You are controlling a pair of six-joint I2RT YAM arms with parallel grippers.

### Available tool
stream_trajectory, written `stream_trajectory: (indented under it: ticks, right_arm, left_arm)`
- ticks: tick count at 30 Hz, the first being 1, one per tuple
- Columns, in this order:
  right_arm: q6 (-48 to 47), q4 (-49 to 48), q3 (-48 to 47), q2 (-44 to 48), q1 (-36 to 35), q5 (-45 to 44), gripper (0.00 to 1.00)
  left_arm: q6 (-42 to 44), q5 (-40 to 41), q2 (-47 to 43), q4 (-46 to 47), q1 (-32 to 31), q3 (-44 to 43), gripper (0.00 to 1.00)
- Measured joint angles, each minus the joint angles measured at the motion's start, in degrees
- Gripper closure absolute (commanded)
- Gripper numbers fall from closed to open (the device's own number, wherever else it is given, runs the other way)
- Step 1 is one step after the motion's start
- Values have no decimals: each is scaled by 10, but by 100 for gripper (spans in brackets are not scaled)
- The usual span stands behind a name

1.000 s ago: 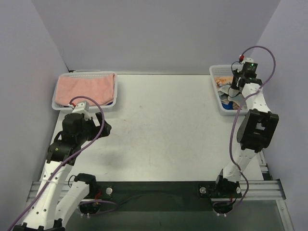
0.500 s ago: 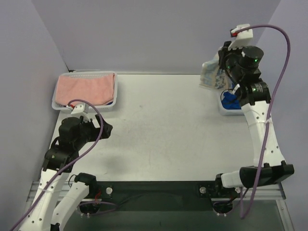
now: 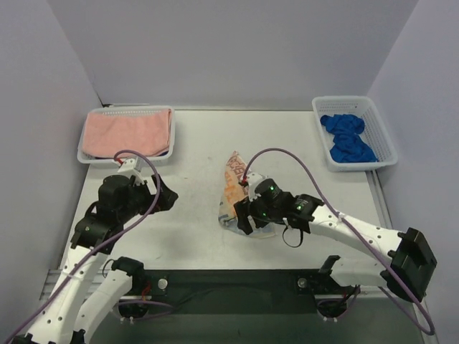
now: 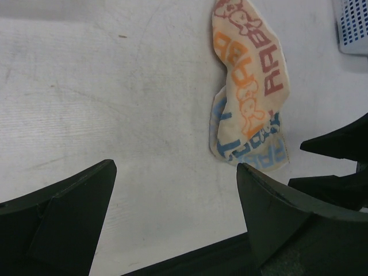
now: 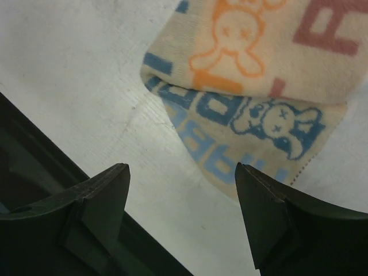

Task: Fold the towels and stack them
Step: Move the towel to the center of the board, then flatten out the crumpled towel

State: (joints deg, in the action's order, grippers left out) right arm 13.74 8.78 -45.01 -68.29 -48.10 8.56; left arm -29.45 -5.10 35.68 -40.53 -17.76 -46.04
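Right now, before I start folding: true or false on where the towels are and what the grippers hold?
The rabbit towel lies on the table, outside both baskets. True.
The right gripper is clamped on it. False: its jaws stand open, the towel free.
The pink towel lies in the left basket. True.
The blue towel lies folded in the left basket. False: it sits bunched in the right basket.
The left gripper is open and empty. True.

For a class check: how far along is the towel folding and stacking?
Done: pink towel looks folded in the left basket. In hand: rabbit towel lies rumpled on the table below the open right gripper. Left: fold it and the blue towel bunched in the right basket; nothing stacked.
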Motion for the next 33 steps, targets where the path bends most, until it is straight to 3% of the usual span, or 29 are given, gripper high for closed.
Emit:
stream_trajectory:
  ticks: [4, 10, 13, 21, 27, 33]
  right_arm:
    - [18, 26, 10, 22, -22, -31, 24]
    - [34, 26, -10, 40, 109, -67, 30]
    - [37, 31, -10, 12, 136, -66, 31]
    - [60, 33, 45, -38, 120, -40, 32]
    - [88, 34, 65, -70, 80, -75, 33]
    - [133, 34, 65, -118, 33, -125, 37]
  left_arm:
    - [-8, -17, 42, 16, -7, 13, 3]
    - [-21, -44, 150, 70, -19, 24, 3]
    - [-29, -49, 204, 107, -30, 27, 4]
    - [-29, -27, 373, 194, -121, -23, 4]
    - [-27, 44, 497, 238, -194, -104, 9]
    - [-20, 93, 589, 267, -226, -159, 13]
